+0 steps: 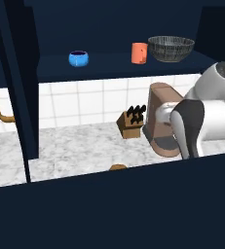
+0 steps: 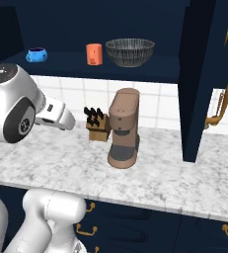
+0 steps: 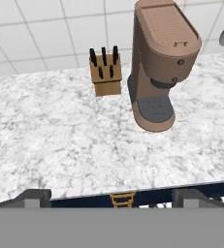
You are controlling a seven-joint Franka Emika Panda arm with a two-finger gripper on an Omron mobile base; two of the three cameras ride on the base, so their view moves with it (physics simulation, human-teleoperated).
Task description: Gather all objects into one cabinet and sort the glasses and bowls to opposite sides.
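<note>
- Hovering over the marble counter (image 3: 60, 140), the gripper (image 3: 112, 196) holds nothing; its two dark finger tips stand wide apart at the bottom of the hand view, with bare stone and the counter's front edge between them.
- Judging by the shelf, the gathering looks mostly done: the blue cup (image 1: 78, 59), one orange-red cup (image 1: 139, 53) and the dark grey mesh bowl (image 1: 171, 48) all stand on the single long shelf of the navy wall cabinet (image 1: 109, 68).
- Two cups are on that shelf, the blue one and the orange-red one, so no second cup needs fetching.
- A small brownish thing (image 1: 118, 167) peeks over the counter's front edge in the left base view; it is too little seen to name.
- Sorting seems unfinished: the orange-red cup stands just beside the grey bowl, well apart from the blue cup, so the cups are not yet sharing one side.
- The next move probably calls for raising the hand to the shelf to shift the blue cup toward the orange-red one.
- Any reach must clear the brown coffee machine (image 3: 159, 63) and the wooden knife block (image 3: 105, 72), which stand near each other on the counter below the shelf.
- The orange-red cup is a plain upright cylinder; the blue cup is small, round and dark inside; the grey bowl is much wider.
</note>
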